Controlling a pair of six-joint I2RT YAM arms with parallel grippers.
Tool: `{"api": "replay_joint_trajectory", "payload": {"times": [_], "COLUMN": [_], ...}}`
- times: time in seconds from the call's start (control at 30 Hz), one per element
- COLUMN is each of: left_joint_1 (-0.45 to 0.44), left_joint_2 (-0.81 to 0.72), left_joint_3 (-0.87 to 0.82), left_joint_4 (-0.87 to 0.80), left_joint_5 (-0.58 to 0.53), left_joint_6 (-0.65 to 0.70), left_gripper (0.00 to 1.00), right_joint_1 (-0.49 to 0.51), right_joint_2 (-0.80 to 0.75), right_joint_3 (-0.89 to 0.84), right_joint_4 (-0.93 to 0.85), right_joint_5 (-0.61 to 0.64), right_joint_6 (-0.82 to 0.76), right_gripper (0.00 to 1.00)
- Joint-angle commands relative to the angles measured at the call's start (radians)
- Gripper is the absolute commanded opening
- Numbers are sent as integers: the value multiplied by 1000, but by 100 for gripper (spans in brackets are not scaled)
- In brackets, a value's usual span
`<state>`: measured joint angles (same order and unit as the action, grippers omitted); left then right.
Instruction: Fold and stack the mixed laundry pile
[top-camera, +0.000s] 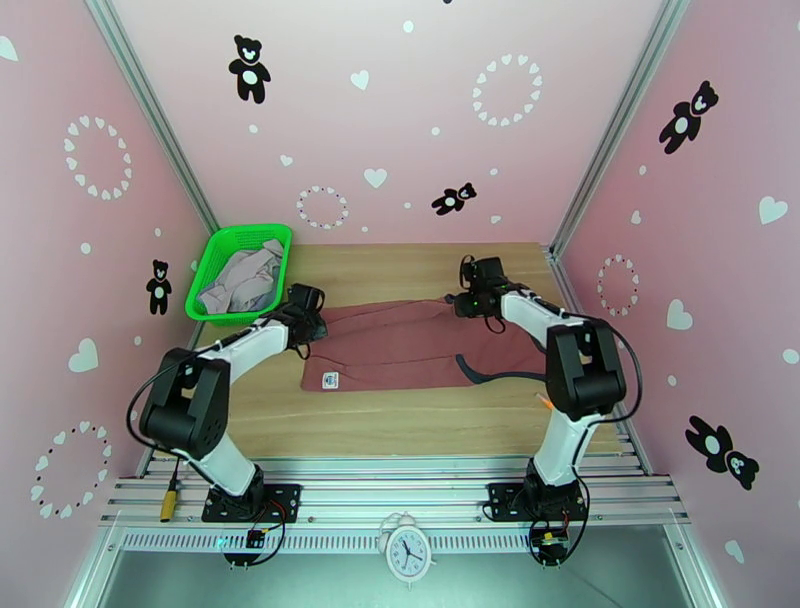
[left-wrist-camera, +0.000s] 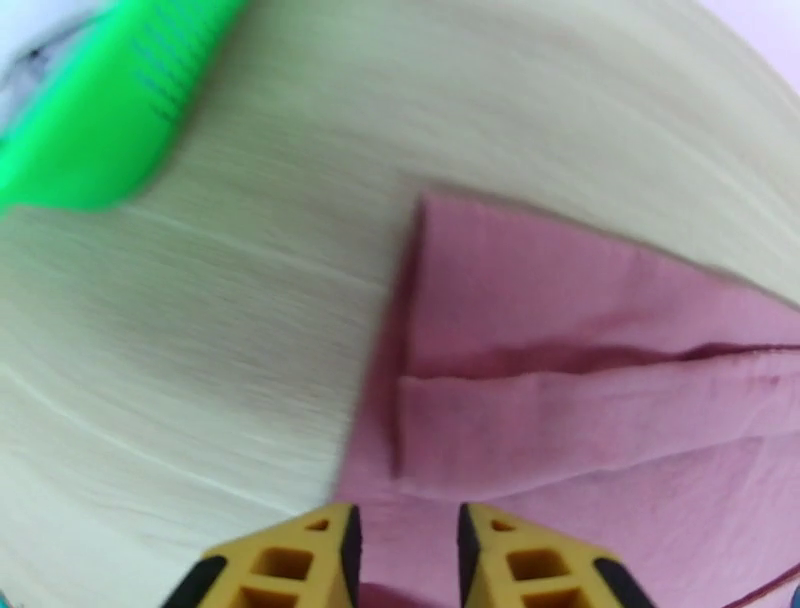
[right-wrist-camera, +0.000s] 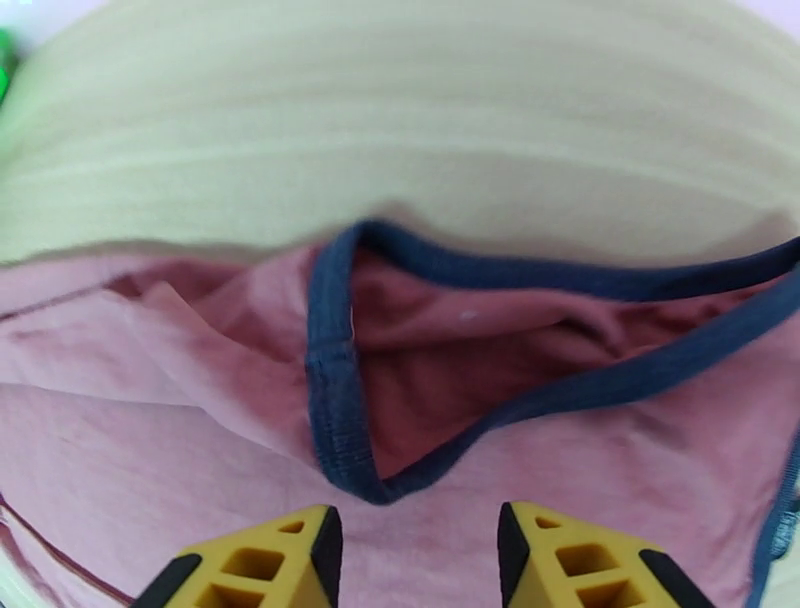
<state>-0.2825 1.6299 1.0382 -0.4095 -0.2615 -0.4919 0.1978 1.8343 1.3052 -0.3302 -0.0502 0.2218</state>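
The brick-red tank top (top-camera: 400, 350) lies flat on the wooden table, folded lengthwise, with a white label (top-camera: 330, 380) at its near left corner and a dark strap trailing right. My left gripper (top-camera: 312, 326) hovers at its far left corner; in the left wrist view its yellow fingers (left-wrist-camera: 405, 555) stand apart over the folded hem (left-wrist-camera: 560, 400), holding nothing. My right gripper (top-camera: 463, 301) is at the far right edge. Its fingers (right-wrist-camera: 415, 555) are open just above the dark-trimmed armhole (right-wrist-camera: 335, 400). The pale mauve-beige and grey pieces (top-camera: 243, 280) lie crumpled in the basket.
A green mesh basket (top-camera: 215, 252) stands at the table's far left corner, and its rim (left-wrist-camera: 90, 130) shows close to the left gripper. Pink walls close in the table on three sides. Bare wood (top-camera: 400, 420) lies in front of the tank top.
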Motion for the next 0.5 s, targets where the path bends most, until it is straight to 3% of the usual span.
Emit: {"api": "replay_joint_trajectory", "payload": {"times": [0.0,0.1,0.2,0.4,0.47], "left_joint_1": [2,2,2,2,2], "left_joint_2": [-53,-32,16,94,114], "left_joint_3": [57,130,195,268,292], "left_joint_4": [-86,-137,-149,-141,-142], "left_joint_5": [-118,-131,-100,-87,-84], "left_joint_6": [1,20,30,33,39], "left_gripper": [34,38,39,31,27], "right_joint_1": [11,11,11,23,32], "right_joint_2": [-33,32,145,363,373], "right_joint_3": [54,140,261,463,439], "right_joint_4": [-47,-71,-105,-184,-174], "right_joint_5": [-4,-53,-98,-187,-195], "right_joint_6": [34,72,108,166,169], "right_gripper": [45,42,30,2,0]}}
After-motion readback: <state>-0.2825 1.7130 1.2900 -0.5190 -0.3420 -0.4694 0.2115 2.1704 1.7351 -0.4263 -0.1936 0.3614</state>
